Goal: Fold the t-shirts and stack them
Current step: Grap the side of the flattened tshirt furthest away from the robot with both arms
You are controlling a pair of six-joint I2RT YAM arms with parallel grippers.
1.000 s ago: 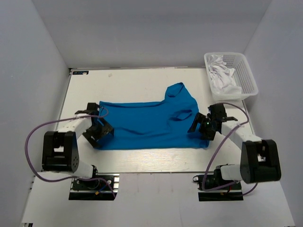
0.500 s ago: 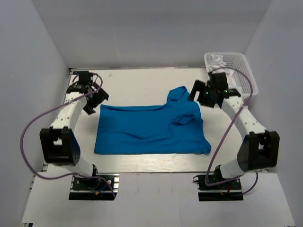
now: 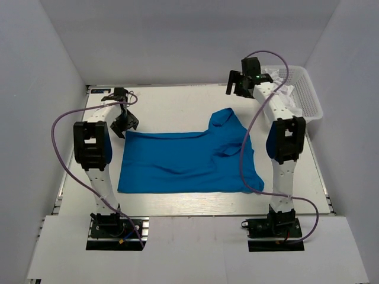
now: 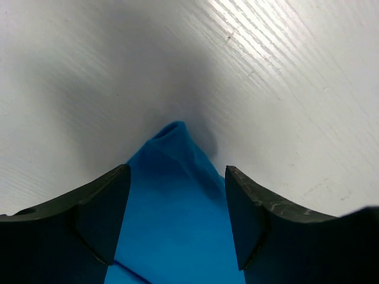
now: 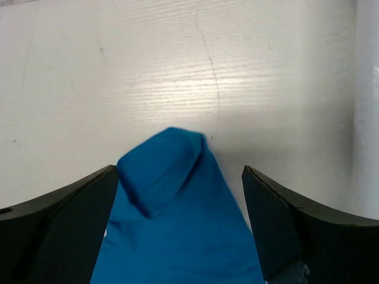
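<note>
One blue t-shirt [image 3: 183,157] flat on white table [image 3: 172,103], left gripper [image 3: 125,123] jaws parted over its far left corner, right gripper [image 3: 237,84] spread wide near its far tip, lattice basket [image 3: 314,105] partly masked by right arm.

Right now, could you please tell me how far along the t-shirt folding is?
Done: the blue t-shirt lies spread on the table, no neat fold or stack visible. In hand: nothing gripped; the left hand, jaws open, straddles its far-left corner, the right hand hangs open above a sleeve. Left: the folding and stacking.
</note>
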